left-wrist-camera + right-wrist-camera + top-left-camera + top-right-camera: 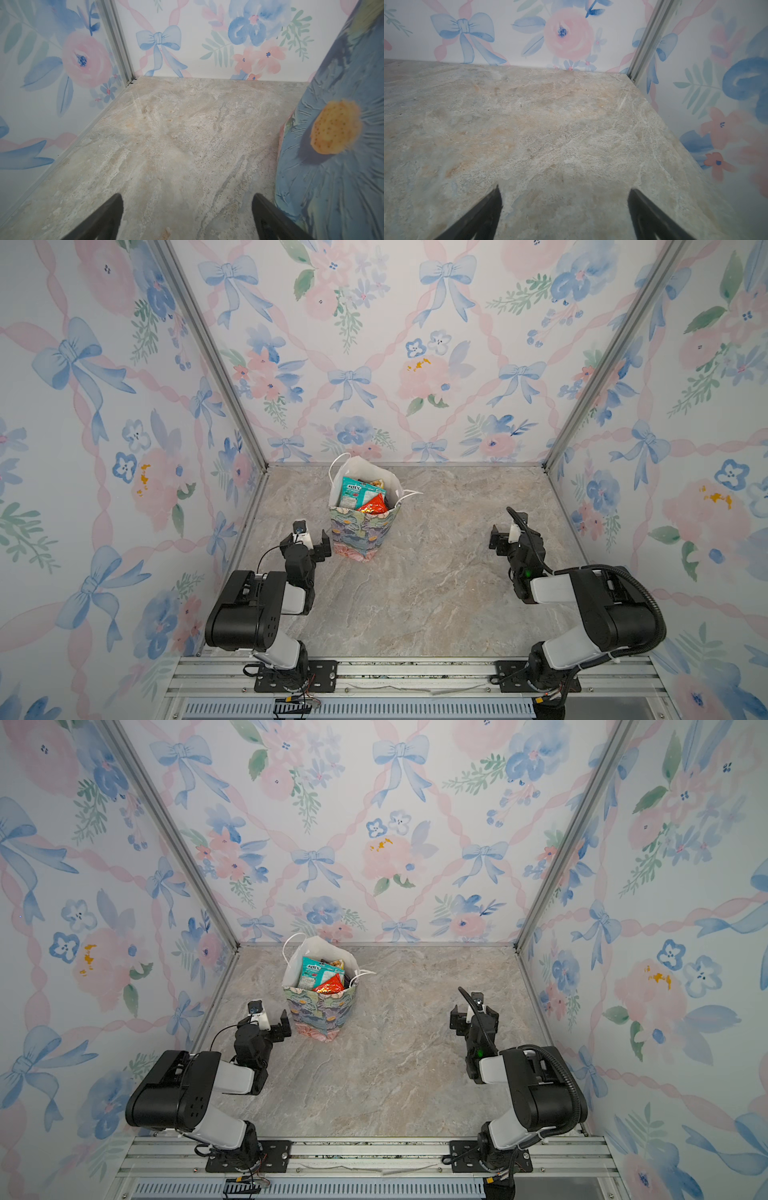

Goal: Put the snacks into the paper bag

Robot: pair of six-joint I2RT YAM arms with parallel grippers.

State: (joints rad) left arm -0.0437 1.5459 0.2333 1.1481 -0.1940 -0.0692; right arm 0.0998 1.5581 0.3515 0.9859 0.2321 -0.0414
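Two grippers, one paper bag, three snacks in sight.

Paper bag (365, 533) (320, 1011): upright on the marble-patterned bench (436, 580), towards the back and left of centre in both top views. Floral outside, white inside, mouth open.

Snacks (365, 495): all inside the bag. Teal packet (358, 490) on top, red-orange packet (375, 504) against the near wall, yellow packet (377, 482) behind. Anything lower is hidden.

Left gripper (306, 540) (187, 199): jaws spread wide, empty, just beside the bag's lower left side. In the left wrist view the bag wall (332, 145) stands close by one finger; contact cannot be told.

Right gripper (515, 533) (564, 189): jaws spread wide, empty, over bare bench, well apart from the bag.
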